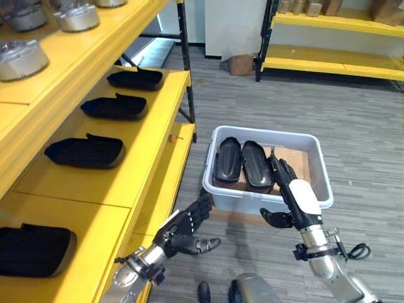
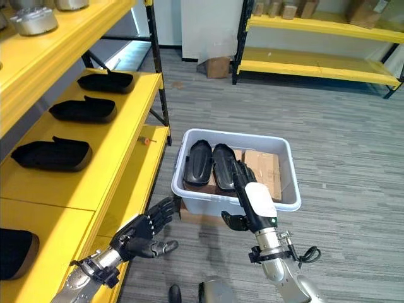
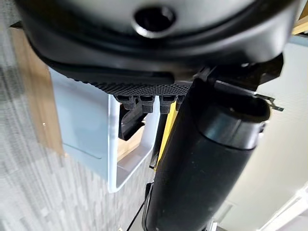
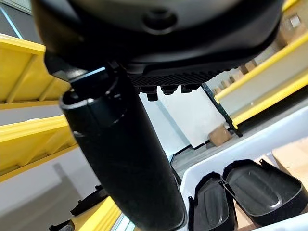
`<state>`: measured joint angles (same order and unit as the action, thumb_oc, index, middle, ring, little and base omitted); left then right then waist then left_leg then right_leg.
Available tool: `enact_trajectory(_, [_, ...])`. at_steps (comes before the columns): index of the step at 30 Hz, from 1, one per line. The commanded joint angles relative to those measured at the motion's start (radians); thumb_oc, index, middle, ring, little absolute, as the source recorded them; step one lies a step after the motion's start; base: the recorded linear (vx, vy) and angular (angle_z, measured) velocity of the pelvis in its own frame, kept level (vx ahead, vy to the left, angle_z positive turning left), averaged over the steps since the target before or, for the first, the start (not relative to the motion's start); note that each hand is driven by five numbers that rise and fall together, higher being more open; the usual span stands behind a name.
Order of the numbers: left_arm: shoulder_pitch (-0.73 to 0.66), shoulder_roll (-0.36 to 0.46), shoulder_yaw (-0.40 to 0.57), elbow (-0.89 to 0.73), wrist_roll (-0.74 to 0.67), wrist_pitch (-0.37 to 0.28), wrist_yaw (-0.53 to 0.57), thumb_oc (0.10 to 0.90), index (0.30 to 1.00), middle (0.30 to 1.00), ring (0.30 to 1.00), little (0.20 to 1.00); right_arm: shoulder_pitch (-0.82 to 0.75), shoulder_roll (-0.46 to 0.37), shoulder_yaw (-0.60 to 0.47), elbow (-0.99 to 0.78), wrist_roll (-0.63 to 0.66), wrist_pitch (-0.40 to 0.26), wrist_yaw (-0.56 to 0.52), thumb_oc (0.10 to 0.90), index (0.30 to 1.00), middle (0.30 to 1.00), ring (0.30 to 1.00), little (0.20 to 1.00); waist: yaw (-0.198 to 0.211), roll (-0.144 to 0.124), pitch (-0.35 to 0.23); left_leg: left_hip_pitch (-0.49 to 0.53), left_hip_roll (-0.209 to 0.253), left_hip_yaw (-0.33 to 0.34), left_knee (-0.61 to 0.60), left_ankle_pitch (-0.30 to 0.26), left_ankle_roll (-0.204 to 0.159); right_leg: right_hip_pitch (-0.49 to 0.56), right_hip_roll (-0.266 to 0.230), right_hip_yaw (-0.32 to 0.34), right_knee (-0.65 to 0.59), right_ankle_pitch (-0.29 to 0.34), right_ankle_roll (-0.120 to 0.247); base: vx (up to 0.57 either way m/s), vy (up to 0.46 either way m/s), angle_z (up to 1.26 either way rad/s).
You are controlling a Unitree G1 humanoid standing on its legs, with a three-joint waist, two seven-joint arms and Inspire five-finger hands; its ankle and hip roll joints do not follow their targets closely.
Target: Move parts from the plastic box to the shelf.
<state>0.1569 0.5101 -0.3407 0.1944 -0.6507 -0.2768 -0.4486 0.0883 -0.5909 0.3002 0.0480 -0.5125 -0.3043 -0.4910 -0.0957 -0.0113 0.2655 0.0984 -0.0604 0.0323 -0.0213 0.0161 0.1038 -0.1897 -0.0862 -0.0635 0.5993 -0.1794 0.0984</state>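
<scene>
A pale plastic box (image 1: 265,132) stands on brown cardboard on the floor beside the yellow shelf (image 1: 158,126). Two black moulded parts (image 1: 228,159) (image 1: 255,164) lie side by side in its left half, and they show again in the right wrist view (image 4: 262,187). My right hand (image 1: 295,192) reaches over the box's front rim with straight fingers pointing at the nearer part, open and holding nothing. My left hand (image 1: 186,226) hangs open and empty near the shelf's front edge, left of the box. The box wall (image 3: 82,120) shows past it in the left wrist view.
Several black parts (image 1: 85,151) lie in a row on the middle shelf board, and round metal parts (image 1: 76,16) sit on the board above. Brown cardboard boxes lie on the box's bottom. A second yellow rack (image 1: 334,60) and a cardboard box (image 1: 241,63) stand at the back.
</scene>
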Motion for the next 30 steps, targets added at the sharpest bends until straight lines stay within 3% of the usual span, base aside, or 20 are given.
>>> enact_trajectory(1, [-0.036, 0.012, 0.063, -0.094, 0.009, -0.064, 0.004, 0.9, 1.0, 1.0, 1.0, 1.0, -0.1, -0.024, -0.024, -0.051, -0.013, -0.06, -0.049, 0.9, 1.0, 1.0, 1.0, 1.0, 0.011, 0.011, -0.045, 0.015, 0.032, 0.068, -0.004, -0.134, -0.017, 0.061, -0.024, -0.011, -0.288, 0.155, 0.026, 0.1, -0.173, -0.23])
enact_trajectory(2, [-0.035, 0.013, 0.065, -0.095, 0.008, -0.061, 0.001, 0.9, 1.0, 1.0, 1.0, 1.0, -0.101, -0.024, -0.024, -0.052, -0.013, -0.059, -0.047, 0.9, 1.0, 1.0, 1.0, 1.0, 0.01, 0.012, -0.043, 0.021, 0.035, 0.067, -0.007, -0.136, -0.019, 0.068, -0.026, -0.009, -0.313, 0.164, 0.027, 0.13, -0.239, -0.35])
enact_trajectory(3, [-0.036, 0.018, 0.064, -0.096, -0.001, -0.042, -0.03, 0.9, 1.0, 1.0, 1.0, 1.0, -0.106, -0.028, -0.015, -0.056, -0.017, -0.047, -0.046, 0.9, 1.0, 1.0, 1.0, 1.0, 0.006, 0.007, -0.046, 0.042, 0.048, 0.064, -0.023, -0.142, -0.032, 0.071, -0.044, 0.011, -0.428, 0.199, 0.042, 0.13, -0.219, -0.41])
enact_trajectory(6, [-0.02, 0.028, 0.064, -0.102, 0.007, -0.052, -0.05, 0.9, 1.0, 1.0, 1.0, 1.0, -0.117, -0.029, 0.001, -0.044, -0.017, -0.032, -0.055, 0.9, 1.0, 1.0, 1.0, 1.0, 0.006, 0.005, -0.049, 0.084, 0.075, 0.066, -0.053, -0.142, -0.052, 0.071, -0.062, 0.029, -0.525, 0.274, 0.07, 0.13, -0.283, -0.13])
enact_trajectory(9, [-0.005, 0.038, 0.061, -0.107, 0.01, -0.059, -0.031, 0.9, 1.0, 1.0, 1.0, 1.0, -0.113, -0.039, 0.007, -0.023, -0.013, -0.035, -0.048, 0.9, 1.0, 1.0, 1.0, 1.0, 0.014, -0.005, -0.069, 0.096, 0.107, 0.069, -0.066, -0.133, -0.076, 0.113, -0.052, 0.012, -0.581, 0.261, 0.082, 0.17, -0.432, 0.17])
enact_trajectory(14, [0.007, 0.024, 0.071, -0.12, -0.01, -0.056, -0.005, 0.9, 1.0, 1.0, 1.0, 1.0, -0.105, -0.067, 0.018, -0.044, -0.007, -0.005, -0.011, 0.9, 1.0, 1.0, 1.0, 1.0, 0.021, -0.009, -0.091, 0.101, 0.15, 0.084, -0.066, -0.123, -0.108, 0.179, -0.037, -0.025, -0.592, 0.209, 0.051, 0.11, -0.287, 0.18])
enact_trajectory(24, [-0.005, 0.009, 0.067, -0.12, -0.006, -0.073, 0.013, 0.9, 1.0, 1.0, 1.0, 1.0, -0.102, -0.122, -0.008, -0.015, -0.01, 0.0, -0.041, 0.9, 1.0, 1.0, 1.0, 1.0, 0.004, -0.004, -0.094, 0.064, 0.216, 0.108, -0.015, -0.079, -0.146, 0.219, 0.01, -0.039, -0.554, 0.127, -0.026, 0.06, -0.236, 0.02])
enact_trajectory(26, [-0.011, 0.005, 0.067, -0.12, -0.005, -0.073, 0.015, 0.9, 1.0, 1.0, 1.0, 1.0, -0.102, -0.125, -0.008, -0.014, -0.009, -0.001, -0.04, 0.9, 1.0, 1.0, 1.0, 1.0, 0.004, -0.004, -0.094, 0.042, 0.229, 0.112, 0.023, -0.054, -0.154, 0.225, 0.019, -0.045, -0.551, 0.117, -0.04, 0.03, -0.204, 0.07])
enact_trajectory(28, [-0.028, -0.013, 0.071, -0.114, -0.018, -0.053, -0.004, 0.9, 1.0, 1.0, 1.0, 1.0, -0.086, -0.122, -0.023, -0.007, -0.017, -0.024, -0.036, 0.9, 1.0, 1.0, 1.0, 1.0, -0.007, -0.006, -0.093, -0.024, 0.252, 0.146, 0.165, -0.01, -0.162, 0.235, 0.029, -0.06, -0.542, 0.098, -0.069, 0.06, -0.315, 0.04])
enact_trajectory(30, [-0.034, -0.018, 0.069, -0.109, -0.006, -0.045, 0.001, 0.9, 1.0, 1.0, 1.0, 1.0, -0.085, -0.119, -0.024, 0.002, -0.022, -0.033, -0.031, 0.9, 1.0, 1.0, 1.0, 1.0, -0.014, -0.004, -0.095, -0.034, 0.238, 0.159, 0.198, -0.028, -0.155, 0.234, 0.03, -0.058, -0.535, 0.093, -0.074, 0.06, -0.126, 0.07])
